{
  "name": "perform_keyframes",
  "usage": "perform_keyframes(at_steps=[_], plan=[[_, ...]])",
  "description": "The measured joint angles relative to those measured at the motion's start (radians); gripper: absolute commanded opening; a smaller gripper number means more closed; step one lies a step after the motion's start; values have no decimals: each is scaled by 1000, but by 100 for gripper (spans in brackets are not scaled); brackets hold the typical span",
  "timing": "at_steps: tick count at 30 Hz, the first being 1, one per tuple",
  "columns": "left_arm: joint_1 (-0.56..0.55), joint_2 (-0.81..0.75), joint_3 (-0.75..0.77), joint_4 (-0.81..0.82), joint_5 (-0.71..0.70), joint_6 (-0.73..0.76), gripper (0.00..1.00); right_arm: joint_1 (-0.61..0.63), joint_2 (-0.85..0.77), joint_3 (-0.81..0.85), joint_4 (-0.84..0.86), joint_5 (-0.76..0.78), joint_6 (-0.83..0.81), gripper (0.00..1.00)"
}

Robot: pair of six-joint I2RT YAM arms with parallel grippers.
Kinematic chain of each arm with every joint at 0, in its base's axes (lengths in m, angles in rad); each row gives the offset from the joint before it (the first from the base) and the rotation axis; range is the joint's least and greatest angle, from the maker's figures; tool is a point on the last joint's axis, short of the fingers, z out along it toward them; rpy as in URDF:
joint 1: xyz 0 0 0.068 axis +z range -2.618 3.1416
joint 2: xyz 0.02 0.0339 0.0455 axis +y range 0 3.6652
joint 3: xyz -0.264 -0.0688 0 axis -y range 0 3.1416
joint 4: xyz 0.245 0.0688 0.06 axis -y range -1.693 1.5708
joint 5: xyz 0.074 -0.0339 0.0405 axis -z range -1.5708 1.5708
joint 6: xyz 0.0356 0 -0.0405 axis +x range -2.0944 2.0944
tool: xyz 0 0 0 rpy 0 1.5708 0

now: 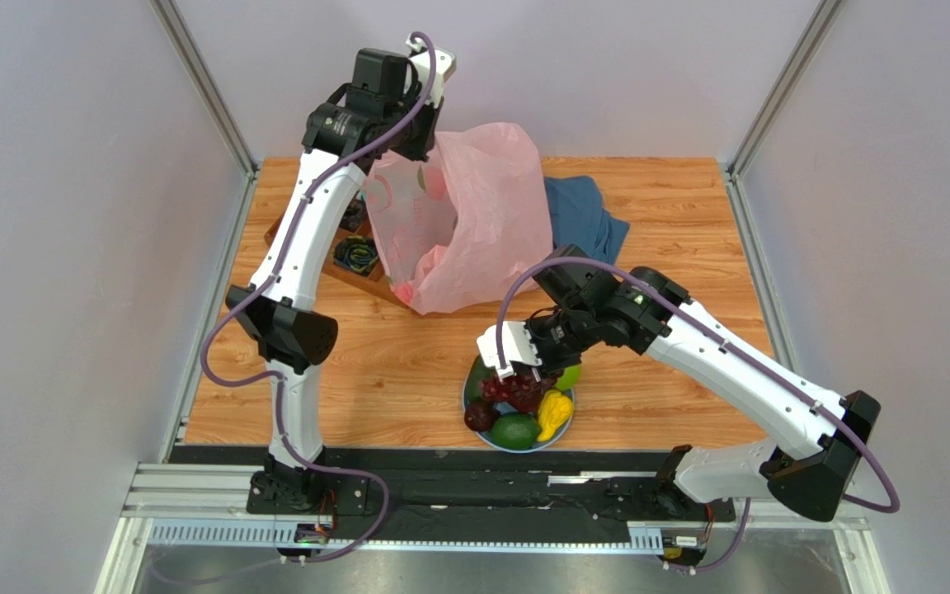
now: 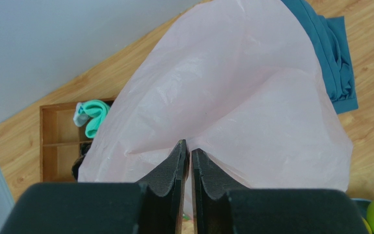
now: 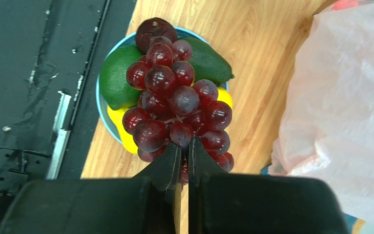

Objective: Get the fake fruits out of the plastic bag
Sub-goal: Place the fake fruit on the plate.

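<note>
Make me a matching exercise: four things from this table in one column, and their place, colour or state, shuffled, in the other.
Things:
1. grapes
2. bag
3. cloth
4. sock

Place, colour or state:
A. in the wooden tray
B. pink and translucent
C. gripped by the right tool
D. blue, lying on the table beside the bag

Pairs: 1-C, 2-B, 3-D, 4-A

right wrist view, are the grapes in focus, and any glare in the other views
Right wrist: grape bunch sharp, small white highlights on the berries. Left wrist: plastic bag evenly lit, faint sheen on creases. Top external: soft, even light, no harsh shadows.
</note>
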Motion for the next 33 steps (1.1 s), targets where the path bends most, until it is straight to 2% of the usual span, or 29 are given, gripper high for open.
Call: perform_keyframes(at_steps=[4,11,13,14,17,21,27,28,30,31,33], plan=[[0,-33,-63,-21,13,0,16,5,10,0,19,22,-10,0],[0,-71,-76,-27,39,-11,15,34,55,-8,27,59,-35,1],[0,-81,-76,-27,44,-14,15,43,66,-19,29,69,-36,14],[0,-87,-77,-27,45,-15,15,46,70,-27,32,74,-36,36],[0,-99,-83,-29,48,-19,14,49,73,-34,33,85,-39,59],[0,-99,-83,-30,52,-25,18,51,72,-34,35,104,-53,69],[0,-99,-83,-40,60,-30,43,52,68,-34,49,169,-57,71],[0,-99,-83,-43,61,-32,52,52,63,-34,60,193,-57,71],[0,-99,-83,-45,63,-32,59,49,53,-34,76,228,-56,72],[0,-99,-83,-47,65,-33,65,45,48,-33,83,242,-57,72],[0,-99,-83,-49,66,-35,69,28,36,-31,95,269,-57,72]])
